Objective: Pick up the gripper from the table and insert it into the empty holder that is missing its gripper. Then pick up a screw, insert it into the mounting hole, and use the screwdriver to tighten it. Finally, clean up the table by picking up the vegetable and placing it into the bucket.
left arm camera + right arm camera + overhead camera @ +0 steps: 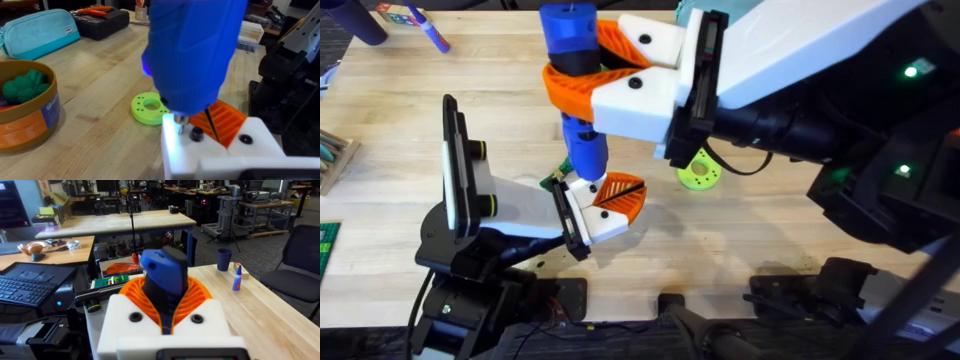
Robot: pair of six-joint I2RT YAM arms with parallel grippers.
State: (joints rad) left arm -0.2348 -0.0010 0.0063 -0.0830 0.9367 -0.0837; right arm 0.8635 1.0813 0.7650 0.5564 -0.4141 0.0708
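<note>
My right gripper (582, 62) (165, 307), white fingers with orange ribbed pads, is shut on the handle of the thick blue screwdriver (582, 140) (162, 272) and holds it upright. The pale tip (180, 126) rests on the white finger block of my left gripper (625, 195) (220, 117), beside a black screw head (196, 134). The left gripper's orange pads lie together with nothing between them. A green vegetable (22, 86) lies inside the tan and orange bucket (35, 120).
A lime-green disc with holes (700, 172) (149, 107) lies on the wood table just past the left gripper. Farther off are a teal pouch (40, 27) and a black tool case (100, 20). A small blue-purple glue bottle stands at the far left.
</note>
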